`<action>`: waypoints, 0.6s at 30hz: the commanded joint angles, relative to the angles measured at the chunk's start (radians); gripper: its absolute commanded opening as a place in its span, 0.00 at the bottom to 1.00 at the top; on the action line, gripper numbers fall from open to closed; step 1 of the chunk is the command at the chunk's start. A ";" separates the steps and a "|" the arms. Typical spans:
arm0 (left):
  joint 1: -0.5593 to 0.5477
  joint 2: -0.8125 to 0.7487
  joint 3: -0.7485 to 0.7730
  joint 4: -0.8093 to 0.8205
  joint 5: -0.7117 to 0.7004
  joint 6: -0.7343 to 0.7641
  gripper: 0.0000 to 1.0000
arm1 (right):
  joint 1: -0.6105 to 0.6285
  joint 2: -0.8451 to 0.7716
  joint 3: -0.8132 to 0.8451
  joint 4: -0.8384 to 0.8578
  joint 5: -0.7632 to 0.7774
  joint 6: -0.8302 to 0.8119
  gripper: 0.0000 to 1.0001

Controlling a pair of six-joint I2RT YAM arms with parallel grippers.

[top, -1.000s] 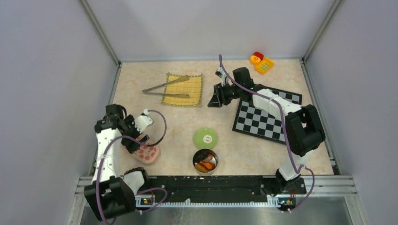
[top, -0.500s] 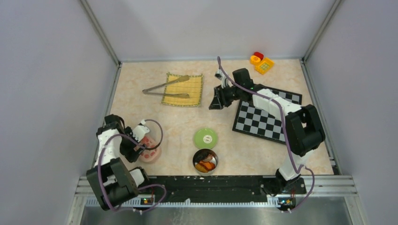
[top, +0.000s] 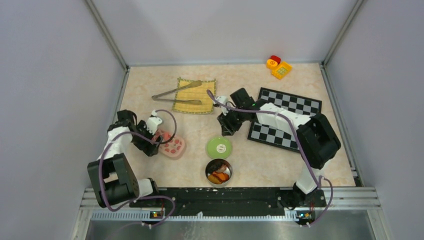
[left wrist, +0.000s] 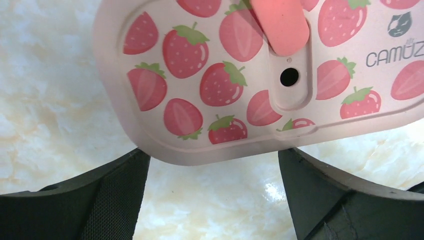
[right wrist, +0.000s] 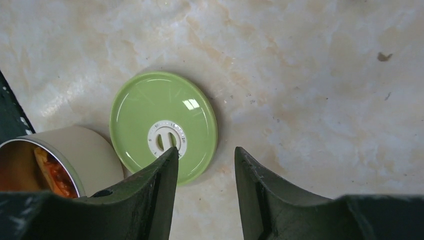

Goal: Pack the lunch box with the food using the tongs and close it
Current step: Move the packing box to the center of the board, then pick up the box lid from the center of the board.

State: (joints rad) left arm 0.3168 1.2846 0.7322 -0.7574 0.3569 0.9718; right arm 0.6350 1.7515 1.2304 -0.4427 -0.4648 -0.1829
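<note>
Food [top: 218,177], in brown, orange and reddish pieces, lies inside the round lunch tin [right wrist: 87,152]. The tin stands uncovered just beside the green lid [top: 218,148], on its near side. Tongs [top: 159,97] lie unheld well beyond the green lid and to its left, tips on the yellow mat [top: 206,92] and joined end off it on the table. Right gripper [right wrist: 206,152] hovers at the green lid's far edge, fingers about half apart with the lid's edge and tabletop showing between them, holding nothing. Left gripper [left wrist: 214,152] is well left of the green lid, fingers spread wide. The edge of a pink strawberry-print container [left wrist: 210,85] lies at their gap; contact cannot be confirmed, and nothing is clamped. A checkerboard [top: 300,104] lies right of the green lid, partly under the right arm. Toy blocks [top: 278,66] sit far beyond the lid, to the right.
</note>
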 commanded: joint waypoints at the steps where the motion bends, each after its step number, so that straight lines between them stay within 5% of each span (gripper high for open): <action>1: -0.008 0.018 0.080 0.026 0.135 -0.099 0.99 | 0.036 0.037 0.010 -0.030 0.136 -0.067 0.45; 18: -0.050 -0.167 0.081 0.035 0.233 -0.190 0.99 | 0.097 0.168 0.023 -0.048 0.147 -0.055 0.42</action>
State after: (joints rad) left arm 0.2710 1.1530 0.7895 -0.7471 0.5316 0.8188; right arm 0.7120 1.8820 1.2335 -0.4797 -0.3199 -0.2333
